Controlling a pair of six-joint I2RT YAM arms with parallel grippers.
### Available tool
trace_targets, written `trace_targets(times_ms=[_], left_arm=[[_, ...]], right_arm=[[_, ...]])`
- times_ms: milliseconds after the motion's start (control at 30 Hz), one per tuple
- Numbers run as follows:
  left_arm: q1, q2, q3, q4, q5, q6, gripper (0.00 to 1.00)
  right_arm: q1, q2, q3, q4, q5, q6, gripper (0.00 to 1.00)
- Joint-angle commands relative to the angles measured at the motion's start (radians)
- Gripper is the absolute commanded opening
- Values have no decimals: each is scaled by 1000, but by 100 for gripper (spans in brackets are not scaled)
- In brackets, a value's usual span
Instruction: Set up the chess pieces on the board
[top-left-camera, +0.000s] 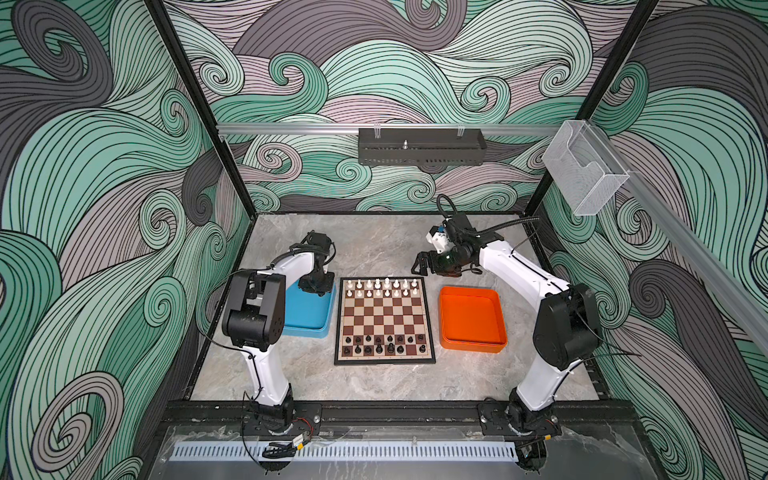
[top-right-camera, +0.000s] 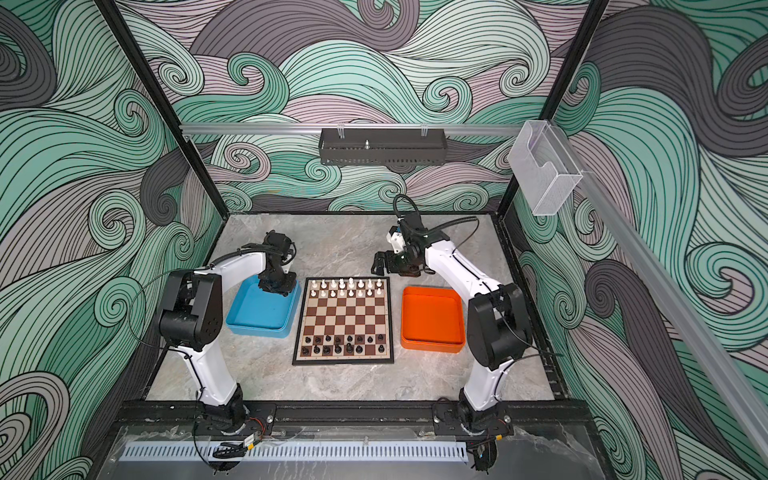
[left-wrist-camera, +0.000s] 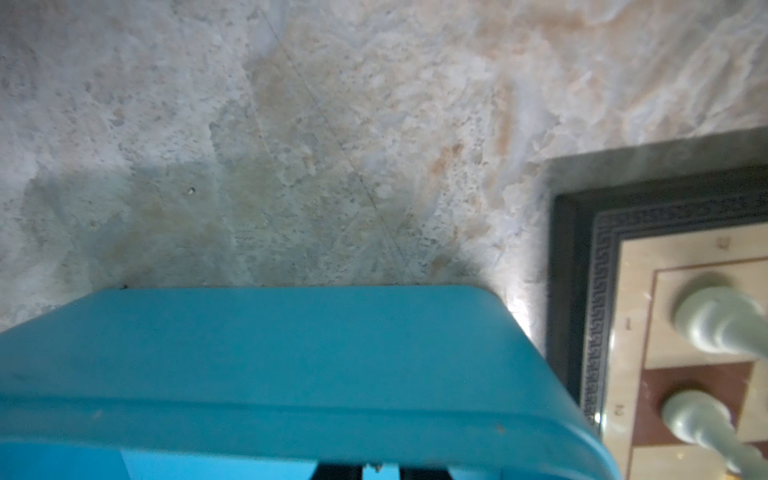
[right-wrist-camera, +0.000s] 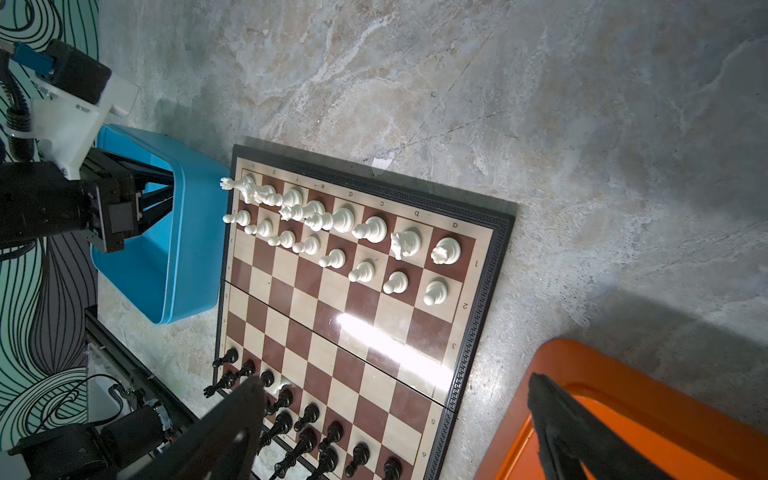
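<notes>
Resting on grey marbled tabletop (top-left-camera: 374, 245), the board (top-left-camera: 384, 320), swirl-patterned walls (top-left-camera: 83, 166) around

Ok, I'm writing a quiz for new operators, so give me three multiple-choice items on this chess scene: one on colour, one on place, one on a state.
1. The chess pieces on the far two rows of the board are: A white; B black; C mixed.
2. The left gripper is: A over the board; B in the blue tray; C tucked at its base.
3. The right gripper has its jaws: A open and empty; B shut on a pawn; C shut on a tray rim.
Answers: 1 A, white men line those rows; 2 B, it dips into the tray's far corner; 3 A, its wrist view shows both fingers wide apart with nothing between.
</notes>
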Motion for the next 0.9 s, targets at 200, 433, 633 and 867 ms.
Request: trace_targets(times_ms=[200,433,633,867], left_arm=[[-5,18,38,-21,-12,-6,13],[-6,18,49,-34,-7,-17,9],[-8,7,55,-49,-6,-23,5],[-11,-23,61,-79,-13,-28,3]], right_arm=[[-9,-29,-12,0,-3,-12,98],[-12,-32,-6,0,-1,-12,98],[-16,-36,-7,0,0,-11,98],[-21,-43,-9,0,5,-12,98]])
